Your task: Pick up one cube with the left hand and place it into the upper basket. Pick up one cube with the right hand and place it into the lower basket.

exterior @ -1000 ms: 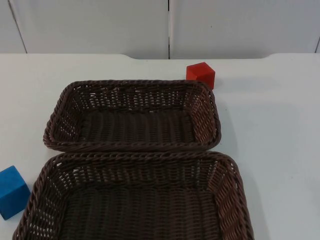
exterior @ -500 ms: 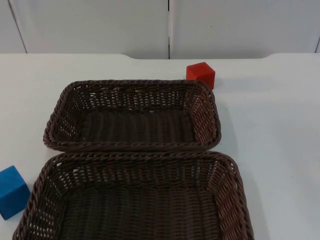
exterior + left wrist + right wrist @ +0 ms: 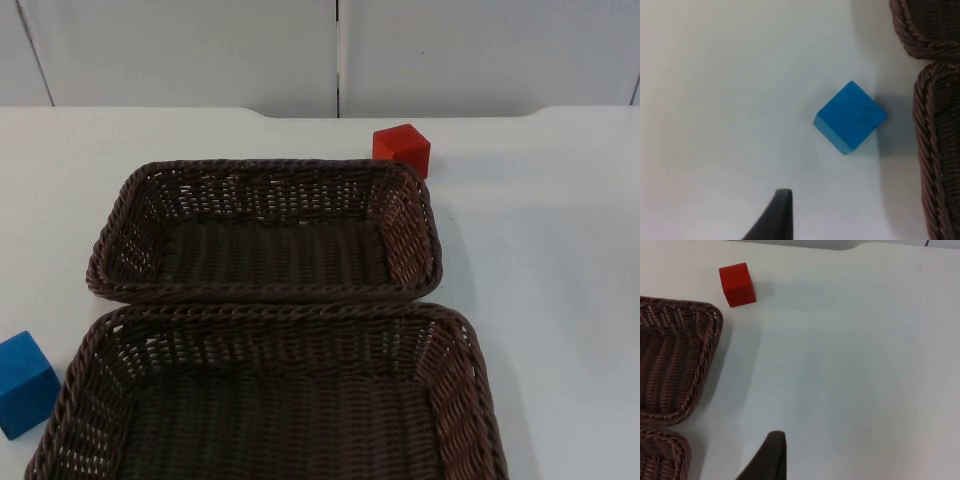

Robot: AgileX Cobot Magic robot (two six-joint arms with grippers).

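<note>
Cubes lie on the white table (image 3: 540, 260), outside both baskets: the blue cube (image 3: 24, 384) sits just beside the left rim of the lower basket (image 3: 270, 312), and the red cube (image 3: 402, 148) sits near the far right corner of the upper basket (image 3: 262, 165). Both dark woven baskets lie one behind the other, rims close together. Seen from the left wrist, the left end effector (image 3: 774, 220) hovers over bare table near the blue cube (image 3: 850, 117), apart from it. Seen from the right wrist, the right end effector (image 3: 769, 457) hangs over bare table, well apart from the red cube (image 3: 737, 284). Whether either end effector is wide or narrow, I cannot tell.
</note>
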